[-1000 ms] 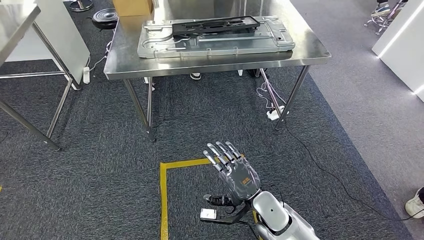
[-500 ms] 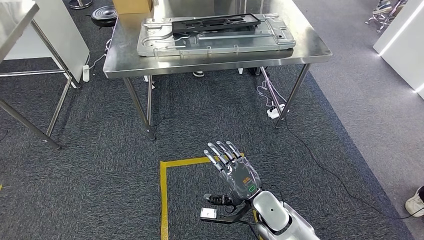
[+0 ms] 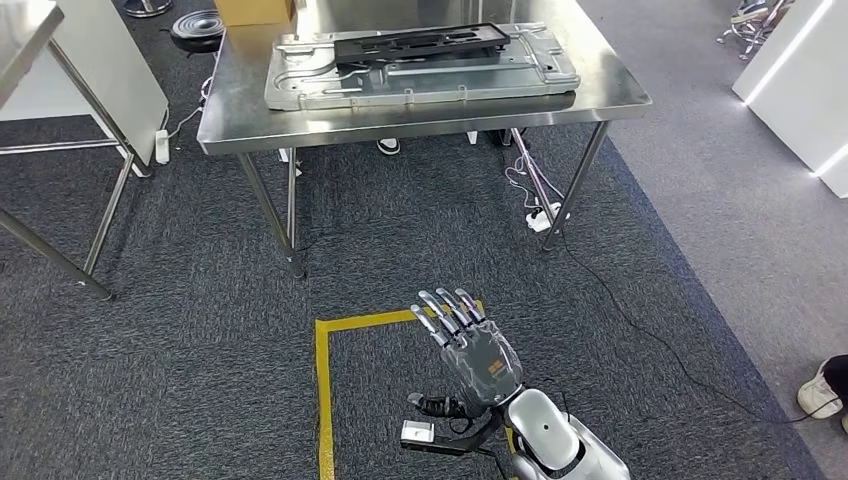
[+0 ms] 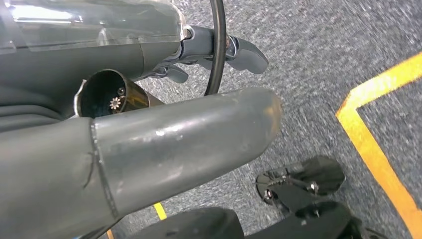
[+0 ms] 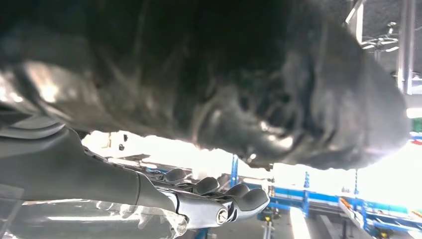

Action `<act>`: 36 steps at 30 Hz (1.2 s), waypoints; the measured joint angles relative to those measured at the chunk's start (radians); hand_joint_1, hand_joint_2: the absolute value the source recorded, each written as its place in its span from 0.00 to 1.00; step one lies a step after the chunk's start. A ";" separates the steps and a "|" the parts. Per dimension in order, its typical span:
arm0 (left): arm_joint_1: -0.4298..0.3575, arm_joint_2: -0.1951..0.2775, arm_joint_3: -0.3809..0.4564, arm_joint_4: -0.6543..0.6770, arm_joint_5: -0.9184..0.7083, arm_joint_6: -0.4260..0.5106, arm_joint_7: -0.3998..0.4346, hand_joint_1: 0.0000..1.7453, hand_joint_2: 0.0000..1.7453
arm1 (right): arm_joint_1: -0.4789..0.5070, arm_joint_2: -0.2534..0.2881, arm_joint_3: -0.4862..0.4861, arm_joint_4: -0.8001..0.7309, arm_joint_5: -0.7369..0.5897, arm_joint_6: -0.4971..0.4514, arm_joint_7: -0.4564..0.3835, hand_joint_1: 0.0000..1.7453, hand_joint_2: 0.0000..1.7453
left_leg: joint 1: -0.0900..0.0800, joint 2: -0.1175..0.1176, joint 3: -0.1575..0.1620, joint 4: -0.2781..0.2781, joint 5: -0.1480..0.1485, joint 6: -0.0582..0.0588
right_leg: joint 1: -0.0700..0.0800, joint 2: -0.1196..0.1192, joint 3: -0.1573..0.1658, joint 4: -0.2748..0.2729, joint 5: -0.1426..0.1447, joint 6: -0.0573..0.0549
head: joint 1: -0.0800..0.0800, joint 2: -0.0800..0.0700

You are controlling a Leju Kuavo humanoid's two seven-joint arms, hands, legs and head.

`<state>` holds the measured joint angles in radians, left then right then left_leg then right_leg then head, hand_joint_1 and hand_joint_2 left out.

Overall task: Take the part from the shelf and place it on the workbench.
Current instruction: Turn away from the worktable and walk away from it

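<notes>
In the head view we see the right hand (image 3: 470, 345) low in the frame, just right of centre, raised over the grey carpet (image 3: 200, 330) with its fingers (image 3: 445, 310) straight, apart and holding nothing. In the left wrist view the left hand (image 4: 164, 124) shows fingers (image 4: 244, 52) nearly straight, holding nothing. The black part (image 3: 420, 45) lies on a grey metal panel (image 3: 300, 90) on the steel workbench (image 3: 610, 95) at the top of the frame. A yellow floor line (image 3: 322, 400) runs lower centre.

The table (image 3: 420, 110) is brushed steel with a soft sheen. On it lies a dull grey pressed-metal panel (image 3: 300, 95) under a matt black plastic part (image 3: 420, 45). The carpet (image 3: 180, 340) is rough, dark grey and flecked, with smooth yellow tape (image 3: 322, 400). The right hand (image 3: 470, 345) has glossy silver and matt grey shells.
</notes>
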<state>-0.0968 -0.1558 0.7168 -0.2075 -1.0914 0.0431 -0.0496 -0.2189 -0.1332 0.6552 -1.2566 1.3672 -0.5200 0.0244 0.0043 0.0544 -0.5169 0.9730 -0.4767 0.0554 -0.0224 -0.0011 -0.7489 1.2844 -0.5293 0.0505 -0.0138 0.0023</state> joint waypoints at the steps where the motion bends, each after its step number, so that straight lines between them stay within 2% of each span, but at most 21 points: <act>1: 0.000 -0.001 0.000 0.000 -0.001 -0.002 0.000 0.00 0.00 | 0.002 -0.001 -0.001 -0.001 0.000 0.000 0.000 0.00 0.00 | 0.002 0.006 -0.001 0.005 -0.003 -0.004 | -0.004 -0.006 0.031 -0.046 0.024 0.002 | 0.000 0.000; 2: -0.001 -0.003 0.000 0.000 -0.002 -0.003 0.000 0.00 0.00 | 0.002 -0.001 -0.002 -0.002 0.000 0.000 0.000 0.00 0.00 | 0.004 0.013 -0.002 0.013 -0.007 -0.011 | -0.007 -0.021 0.074 -0.118 0.049 0.005 | 0.000 0.000; 4: -0.003 -0.005 0.000 0.000 -0.005 -0.005 0.000 0.00 0.00 | 0.002 -0.002 -0.005 -0.006 0.000 0.000 0.000 0.00 0.00 | 0.002 0.024 -0.006 0.029 -0.020 -0.028 | -0.004 -0.048 0.138 -0.231 0.077 -0.002 | 0.000 0.000; 5: -0.005 -0.005 0.000 0.000 -0.007 -0.005 0.000 0.00 0.00 | 0.002 -0.003 -0.006 -0.009 0.000 0.000 0.000 0.00 0.00 | 0.000 0.029 -0.006 0.034 -0.024 -0.036 | -0.001 -0.053 0.147 -0.252 0.077 -0.009 | 0.000 0.000; 8: -0.008 -0.005 0.000 0.000 -0.009 -0.005 0.000 0.00 0.00 | 0.006 -0.003 -0.008 -0.014 0.002 0.000 0.001 0.00 0.00 | 0.002 0.042 -0.002 0.038 -0.032 -0.054 | 0.002 -0.026 0.140 -0.251 0.079 -0.034 | -0.001 0.000; 10: -0.010 -0.005 0.000 0.000 -0.009 -0.005 0.001 0.00 0.00 | 0.010 -0.003 -0.010 -0.016 0.005 0.000 0.002 0.00 0.00 | 0.006 0.011 -0.018 0.079 -0.069 -0.064 | -0.001 -0.009 0.137 -0.253 0.084 -0.047 | -0.001 0.000; 12: -0.008 -0.005 0.000 0.000 -0.008 -0.005 0.001 0.00 0.00 | 0.012 -0.002 -0.011 -0.018 0.008 -0.001 0.004 0.00 0.00 | 0.008 -0.031 -0.069 0.196 -0.140 -0.069 | 0.000 0.009 0.130 -0.253 0.089 -0.057 | -0.001 0.000; 14: -0.004 -0.005 0.000 0.000 -0.008 -0.005 0.002 0.00 0.00 | 0.016 -0.002 -0.012 -0.019 0.009 -0.001 0.004 0.00 0.00 | 0.007 -0.044 -0.118 0.305 -0.181 -0.065 | 0.006 0.032 0.122 -0.253 0.095 -0.062 | -0.001 0.000; 15: -0.003 -0.005 0.000 0.000 -0.008 -0.005 0.002 0.00 0.00 | 0.019 -0.002 -0.013 -0.019 0.009 -0.001 0.004 0.00 0.00 | 0.006 -0.046 -0.121 0.313 -0.174 -0.060 | 0.009 0.044 0.119 -0.253 0.099 -0.064 | -0.001 0.000; 17: -0.002 -0.005 0.000 0.000 -0.008 -0.005 0.002 0.00 0.00 | 0.023 -0.002 -0.017 -0.020 0.009 -0.001 0.004 0.00 0.00 | 0.000 -0.062 -0.068 0.215 -0.114 -0.041 | 0.013 0.069 0.116 -0.253 0.107 -0.064 | -0.001 0.000; 19: -0.004 0.000 0.000 -0.001 -0.008 -0.004 0.002 0.00 0.00 | 0.023 -0.001 -0.019 -0.022 0.009 -0.001 0.004 0.00 0.00 | -0.011 -0.108 0.000 0.081 -0.065 -0.013 | 0.013 0.090 0.114 -0.254 0.114 -0.059 | 0.000 0.000; 20: -0.006 0.002 -0.001 -0.001 -0.008 -0.003 0.002 0.00 0.00 | 0.023 -0.001 -0.021 -0.024 0.009 -0.001 0.004 0.00 0.00 | -0.017 -0.124 0.019 0.042 -0.055 -0.003 | 0.010 0.099 0.112 -0.255 0.118 -0.054 | -0.001 0.000; 21: -0.008 0.005 -0.001 -0.002 -0.007 -0.002 0.002 0.00 0.00 | 0.024 0.000 -0.022 -0.026 0.009 -0.001 0.005 0.00 0.00 | -0.023 -0.129 0.023 0.026 -0.054 0.004 | 0.007 0.108 0.109 -0.258 0.123 -0.046 | -0.002 0.000; 23: -0.009 0.004 0.000 -0.002 -0.006 -0.002 0.001 0.00 0.00 | 0.029 -0.001 -0.025 -0.031 0.010 -0.002 0.006 0.00 0.00 | -0.022 -0.108 0.025 0.011 -0.037 0.009 | 0.004 0.126 0.105 -0.269 0.137 -0.032 | -0.003 0.000; 25: -0.008 0.003 0.000 -0.002 -0.003 -0.002 0.001 0.00 0.00 | 0.036 -0.003 -0.031 -0.036 0.010 -0.005 0.007 0.00 0.00 | -0.013 -0.083 0.032 -0.020 -0.008 0.013 | 0.007 0.100 0.088 -0.245 0.118 -0.027 | -0.001 0.000; 28: 0.000 0.002 0.000 -0.002 0.001 0.000 -0.002 0.00 0.00 | 0.044 -0.004 -0.038 -0.039 0.009 -0.008 0.008 0.00 0.00 | -0.008 -0.038 0.029 -0.042 0.014 0.011 | 0.003 0.022 0.020 -0.080 0.011 -0.013 | 0.003 0.000; 30: 0.008 0.002 0.000 -0.002 0.004 0.001 -0.004 0.00 0.00 | 0.056 -0.004 -0.045 -0.038 0.009 -0.008 0.008 0.00 0.00 | -0.006 -0.007 0.017 -0.036 0.015 0.006 | -0.006 0.006 0.010 -0.021 -0.017 0.002 | 0.003 0.000; 31: 0.010 0.002 0.001 -0.002 0.005 0.002 -0.005 0.00 0.00 | 0.061 -0.004 -0.049 -0.038 0.009 -0.008 0.008 0.00 0.00 | -0.004 0.007 0.011 -0.031 0.014 0.002 | -0.011 0.001 0.034 -0.047 -0.007 0.009 | 0.003 0.000; 33: 0.011 0.003 0.002 -0.002 0.006 0.002 -0.007 0.00 0.00 | 0.066 -0.004 -0.055 -0.038 0.009 -0.008 0.008 0.00 0.00 | 0.001 0.032 -0.001 -0.010 0.007 -0.013 | -0.019 -0.031 0.123 -0.174 0.031 0.019 | 0.003 0.000; 35: 0.010 0.005 0.004 -0.003 0.008 0.004 -0.008 0.00 0.00 | 0.066 -0.004 -0.061 -0.040 0.009 -0.008 0.007 0.00 0.00 | 0.002 0.049 -0.010 0.015 -0.007 -0.033 | -0.018 -0.064 0.179 -0.261 0.053 0.010 | 0.003 0.000; 36: 0.011 0.007 0.005 -0.003 0.008 0.005 -0.008 0.00 0.00 | 0.067 -0.004 -0.064 -0.040 0.009 -0.007 0.007 0.00 0.00 | 0.001 0.057 -0.010 0.022 -0.012 -0.043 | -0.014 -0.069 0.181 -0.266 0.054 -0.002 | 0.002 0.000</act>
<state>-0.0863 -0.1493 0.7216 -0.2108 -1.0829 0.0483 -0.0571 -0.1522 -0.1373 0.5915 -1.2969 1.3759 -0.5275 0.0312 0.0057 0.1113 -0.5266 0.9946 -0.4882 0.0128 -0.0364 -0.0699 -0.5680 1.0182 -0.4751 0.0487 -0.0116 0.0023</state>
